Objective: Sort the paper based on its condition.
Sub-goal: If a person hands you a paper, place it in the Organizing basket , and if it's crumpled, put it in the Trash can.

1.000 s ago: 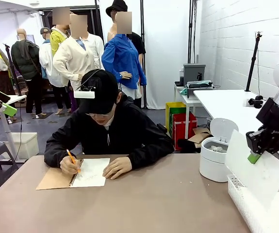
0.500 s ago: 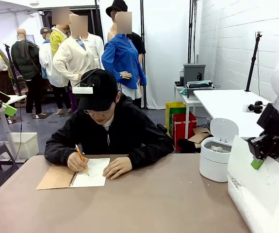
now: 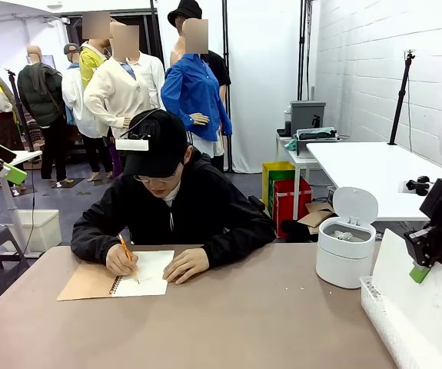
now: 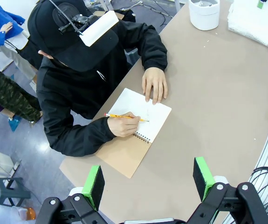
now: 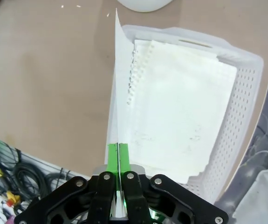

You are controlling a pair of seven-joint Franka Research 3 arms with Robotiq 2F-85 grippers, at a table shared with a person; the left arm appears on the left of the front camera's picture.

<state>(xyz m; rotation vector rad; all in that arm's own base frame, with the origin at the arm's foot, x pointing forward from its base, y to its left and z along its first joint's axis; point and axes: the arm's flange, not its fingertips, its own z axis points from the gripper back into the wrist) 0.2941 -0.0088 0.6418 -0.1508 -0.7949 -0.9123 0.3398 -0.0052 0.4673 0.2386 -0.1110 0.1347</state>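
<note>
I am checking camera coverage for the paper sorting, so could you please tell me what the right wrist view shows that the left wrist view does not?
Right wrist view: the right gripper shut on a flat sheet, held edge-on at the rim of the white basket, which holds a stack of flat sheets. Left wrist view: the open left gripper above a person's hand writing with a pencil in a spiral notebook. Both: the table, the white basket and the round white bin.

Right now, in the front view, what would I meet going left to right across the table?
Open spiral-bound notebook with brown cover → small white round bin with flipped-up lid → flat white paper sheet, pinched in the right gripper.
</note>
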